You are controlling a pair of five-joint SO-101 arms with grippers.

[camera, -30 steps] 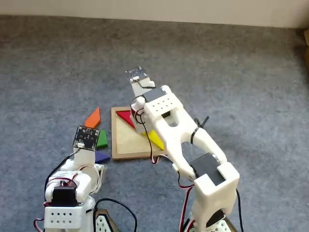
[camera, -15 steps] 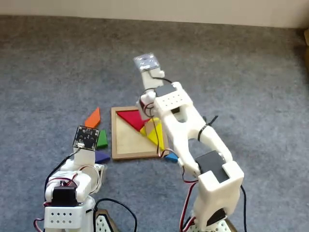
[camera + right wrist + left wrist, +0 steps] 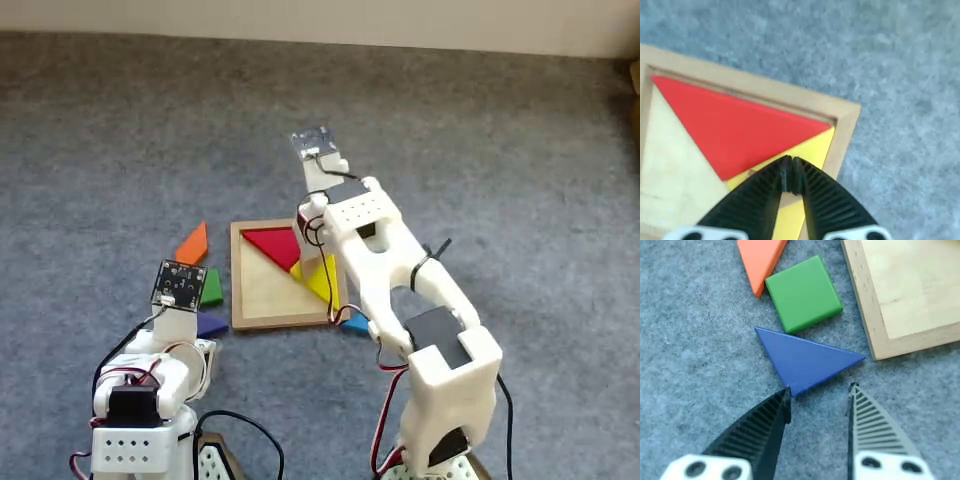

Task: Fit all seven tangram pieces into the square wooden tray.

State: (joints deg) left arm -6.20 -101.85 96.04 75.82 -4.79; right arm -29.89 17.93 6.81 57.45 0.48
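The square wooden tray (image 3: 238,285) lies mid-table with a red triangle (image 3: 275,244) in its far part and a yellow triangle (image 3: 321,279) at its right side. My right gripper (image 3: 790,169) hangs shut and empty over the seam between the red triangle (image 3: 735,131) and the yellow triangle (image 3: 807,150), near the tray's far right corner (image 3: 842,117). My left gripper (image 3: 819,389) is open just short of a dark blue triangle (image 3: 807,360) on the carpet. Beyond that lie a green square (image 3: 803,293) and an orange parallelogram (image 3: 760,257).
Left of the tray, the orange parallelogram (image 3: 192,243), green square (image 3: 211,288) and dark blue triangle (image 3: 211,324) sit in a column. A light blue piece (image 3: 355,323) lies off the tray's near right corner, partly under the right arm. Grey carpet stretches all around.
The right arm has swung back and to the right off the tray's middle, uncovering the red and yellow triangles and the light blue piece. The left arm has stayed still.
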